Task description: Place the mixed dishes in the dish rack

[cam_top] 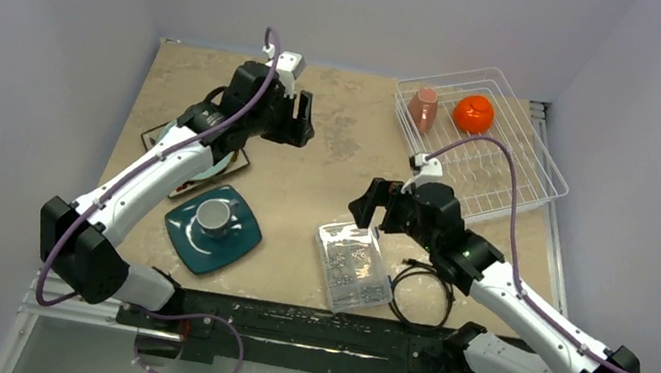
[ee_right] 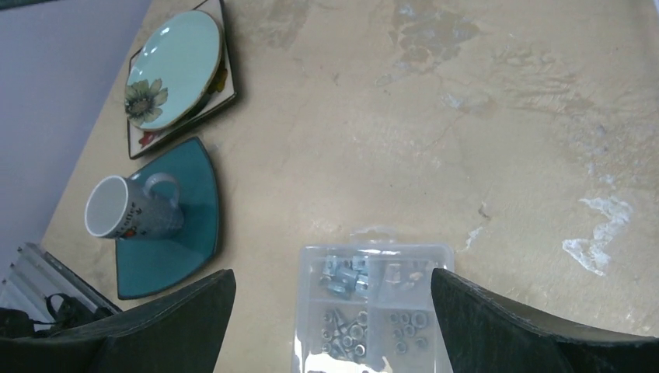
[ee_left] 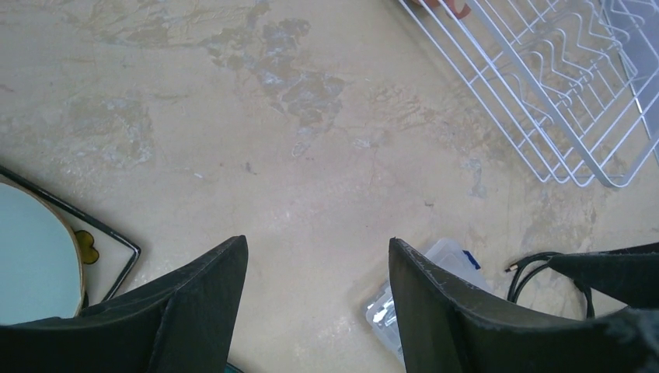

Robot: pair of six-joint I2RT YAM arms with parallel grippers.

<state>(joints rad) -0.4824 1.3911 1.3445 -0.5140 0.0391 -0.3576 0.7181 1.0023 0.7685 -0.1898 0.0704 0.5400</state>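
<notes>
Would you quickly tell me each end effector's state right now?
Left end effector: open, empty.
Right end effector: open, empty.

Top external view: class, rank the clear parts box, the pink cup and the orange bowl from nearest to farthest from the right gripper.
Measured from the right gripper:
1. The clear parts box, just below it, toward the arm bases.
2. The pink cup, at the far-left end of the dish rack.
3. The orange bowl, in the rack, right of the cup.
</notes>
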